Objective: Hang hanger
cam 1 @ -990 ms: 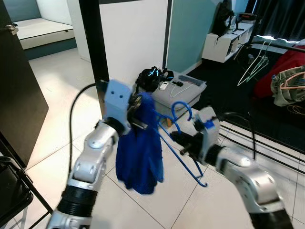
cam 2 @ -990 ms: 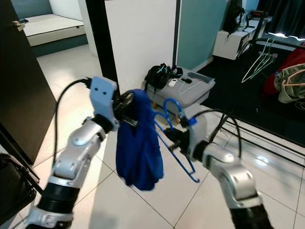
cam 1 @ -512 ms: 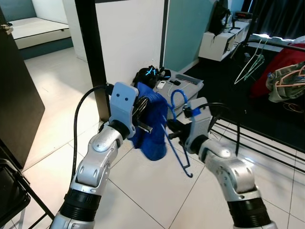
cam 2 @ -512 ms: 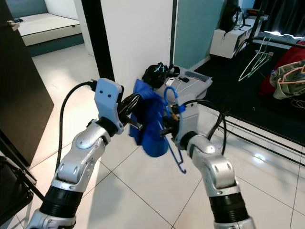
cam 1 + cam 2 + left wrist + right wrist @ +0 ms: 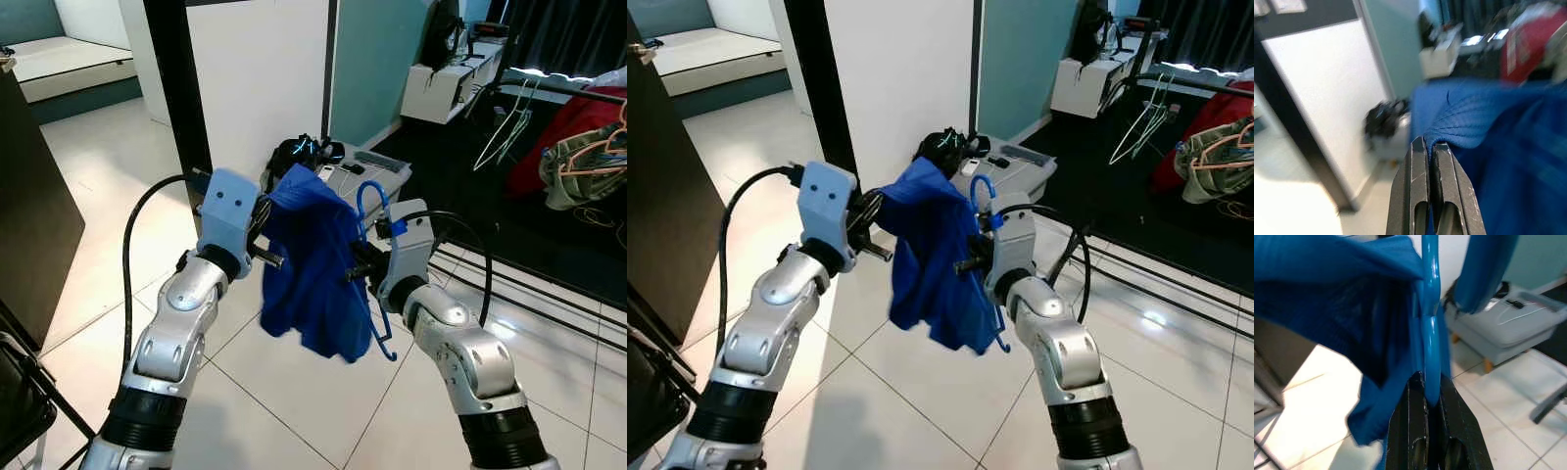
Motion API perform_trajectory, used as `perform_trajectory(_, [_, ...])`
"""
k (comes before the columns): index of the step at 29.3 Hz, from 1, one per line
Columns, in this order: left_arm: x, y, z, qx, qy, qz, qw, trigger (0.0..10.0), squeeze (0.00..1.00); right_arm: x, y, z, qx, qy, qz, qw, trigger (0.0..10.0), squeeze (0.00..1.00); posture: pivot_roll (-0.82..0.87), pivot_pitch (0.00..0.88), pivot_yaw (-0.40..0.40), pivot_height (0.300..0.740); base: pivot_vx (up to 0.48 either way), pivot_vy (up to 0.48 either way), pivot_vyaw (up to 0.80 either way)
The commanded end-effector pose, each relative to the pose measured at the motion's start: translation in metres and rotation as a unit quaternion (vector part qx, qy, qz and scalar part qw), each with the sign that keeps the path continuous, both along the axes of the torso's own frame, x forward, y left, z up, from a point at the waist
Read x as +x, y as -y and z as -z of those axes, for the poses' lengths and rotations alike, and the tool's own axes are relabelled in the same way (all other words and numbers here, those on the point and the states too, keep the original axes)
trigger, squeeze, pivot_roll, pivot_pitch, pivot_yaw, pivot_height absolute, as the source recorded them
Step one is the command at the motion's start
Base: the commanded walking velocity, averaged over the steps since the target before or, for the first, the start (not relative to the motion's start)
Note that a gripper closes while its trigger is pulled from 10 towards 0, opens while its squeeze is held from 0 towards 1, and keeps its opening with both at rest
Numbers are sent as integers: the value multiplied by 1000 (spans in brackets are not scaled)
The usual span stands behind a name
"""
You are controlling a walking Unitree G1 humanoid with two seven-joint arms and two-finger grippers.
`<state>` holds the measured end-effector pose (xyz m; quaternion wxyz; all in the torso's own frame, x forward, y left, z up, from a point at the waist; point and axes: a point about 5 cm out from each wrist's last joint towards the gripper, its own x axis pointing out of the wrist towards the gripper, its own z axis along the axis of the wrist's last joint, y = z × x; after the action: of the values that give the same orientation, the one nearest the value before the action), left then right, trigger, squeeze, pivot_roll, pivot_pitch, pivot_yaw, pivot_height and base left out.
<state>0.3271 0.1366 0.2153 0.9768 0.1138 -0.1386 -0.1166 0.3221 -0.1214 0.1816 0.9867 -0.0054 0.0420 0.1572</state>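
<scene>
So at about 9 o'clock in the head view, the left gripper (image 5: 263, 211) is clenched on a fold of the blue shirt (image 5: 318, 269); the left wrist view shows the black fingers (image 5: 1420, 181) pinched tight with fabric bunched right at the tips. The shirt drapes from there across the middle of the frame, hanging over white tiled floor (image 5: 294, 392).

Moving toward 3 o'clock, the right gripper (image 5: 1427, 396) is grasping the blue hanger (image 5: 372, 211) by its stem just under the hook, which stands up above the cloth. The shirt hangs beside and behind the hanger, not yet on it; the lower bar pokes out below the hem.

My read: the step is getting the shirt seated before hanging anything. I'd keep the hanger steady and upright, and let the left side pull the collar over the far shoulder without yanking.

The clothes rail (image 5: 549, 86) with empty hangers is way off at 2 o'clock, well apart.
</scene>
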Motion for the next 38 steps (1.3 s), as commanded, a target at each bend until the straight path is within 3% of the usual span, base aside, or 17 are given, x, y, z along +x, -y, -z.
perform_trajectory(1, [1,-24,7,16,-17,-60,998,10000,0,5,11,-10,5,29,46,999,10000,0,0,0,-5,740,0,0,0])
perform_trajectory(2, [1,-24,7,16,-17,-60,998,10000,0,5,11,-10,5,29,46,999,10000,0,0,0,-5,740,0,0,0])
perform_trajectory(3, [-2,-57,12,27,-30,-123,992,10000,0,10,24,-17,7,43,75,996,10000,0,4,0,-4,740,0,0,0])
perform_trajectory(4, [-5,-71,14,32,-36,-147,988,10000,0,12,31,-19,7,48,89,995,10000,0,6,0,-5,740,0,0,0])
perform_trajectory(8, [-12,-89,19,39,-45,-179,982,10000,0,14,41,-23,9,55,114,992,10000,0,11,0,-8,740,0,0,0])
perform_trajectory(12, [-15,-93,21,42,-47,-187,980,10000,0,15,42,-24,8,57,120,991,10000,0,11,0,-8,740,0,0,0])
perform_trajectory(16, [-16,-92,22,41,-47,-187,980,10000,0,15,42,-24,7,58,121,991,10000,0,13,0,-10,740,0,0,0])
perform_trajectory(21, [-15,-71,16,6,-30,-138,990,10000,0,17,43,-24,7,61,126,990,10000,0,16,0,-10,740,0,0,0])
perform_trajectory(23, [-16,-53,10,-19,-14,-83,996,10000,0,19,45,-26,15,61,129,990,10000,0,16,0,-10,740,0,0,0])
perform_trajectory(28, [-19,-34,5,-26,3,-28,999,10000,0,21,46,-26,36,56,130,989,10000,0,16,0,-9,740,0,0,0])
perform_trajectory(31, [-22,-25,12,6,-4,-10,1000,10000,0,25,43,-22,129,-19,104,986,10000,0,18,0,-11,740,0,0,0])
perform_trajectory(32, [-21,-30,14,8,-8,-23,1000,10000,0,23,37,-9,119,-73,68,988,10000,0,15,0,-13,740,0,0,0])
perform_trajectory(33, [-21,-30,14,8,-8,-23,1000,10000,0,23,37,-9,119,-73,68,988,10000,0,15,0,-13,740,0,0,0])
perform_trajectory(34, [-20,-36,14,8,-10,-35,999,10000,0,19,34,6,95,-127,42,986,10000,0,16,0,-15,740,0,0,0])
perform_trajectory(36, [-20,-45,12,13,-10,-51,999,10000,0,8,35,34,61,-209,21,976,10000,0,22,0,-21,740,0,0,0])
perform_trajectory(37, [-21,-60,8,25,-9,-67,997,10000,0,-1,39,48,56,-249,14,967,10000,0,22,0,-21,740,0,0,0])
perform_trajectory(38, [-21,-60,8,25,-9,-67,997,10000,0,-1,39,48,56,-249,14,967,10000,0,22,0,-21,740,0,0,0])
